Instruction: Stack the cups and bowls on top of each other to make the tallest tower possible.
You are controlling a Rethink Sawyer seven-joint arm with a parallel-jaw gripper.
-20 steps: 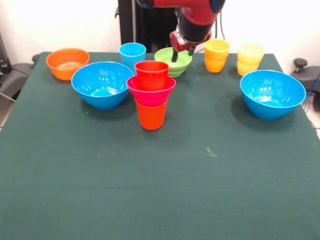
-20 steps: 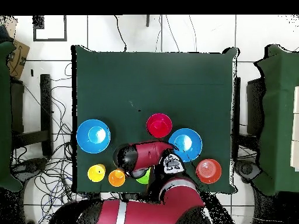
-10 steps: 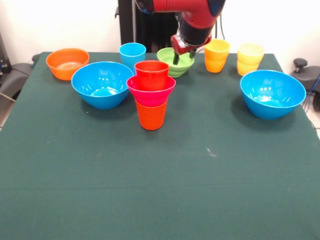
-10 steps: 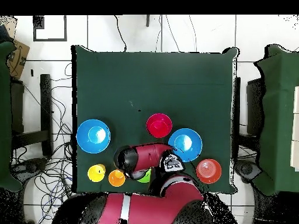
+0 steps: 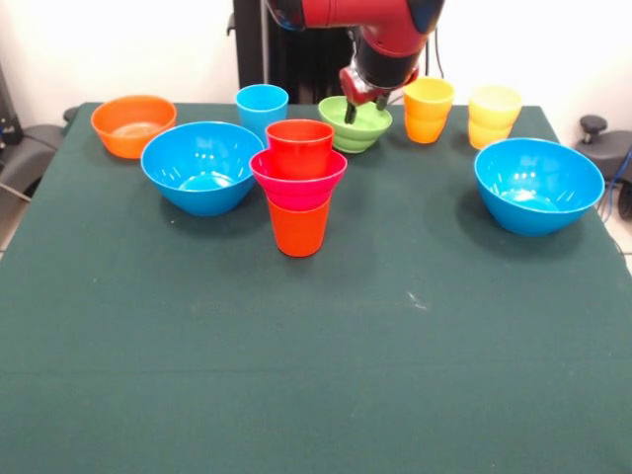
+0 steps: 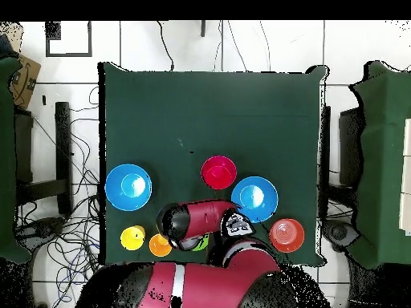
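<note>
Tower (image 5: 298, 185) upright – 3 pieces, axis vertical.

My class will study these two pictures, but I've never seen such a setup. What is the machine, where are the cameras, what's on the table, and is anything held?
The machine is a red and black robot arm ending in a gripper. One picture faces it across the green table; the other looks straight down on the robot arm. On the table stand a tower of orange cup, pink-red bowl and red cup, two large blue bowls, an orange bowl, a light blue cup and yellow cups. The gripper reaches into the lime-green bowl; whether it grips it is unclear.
</note>
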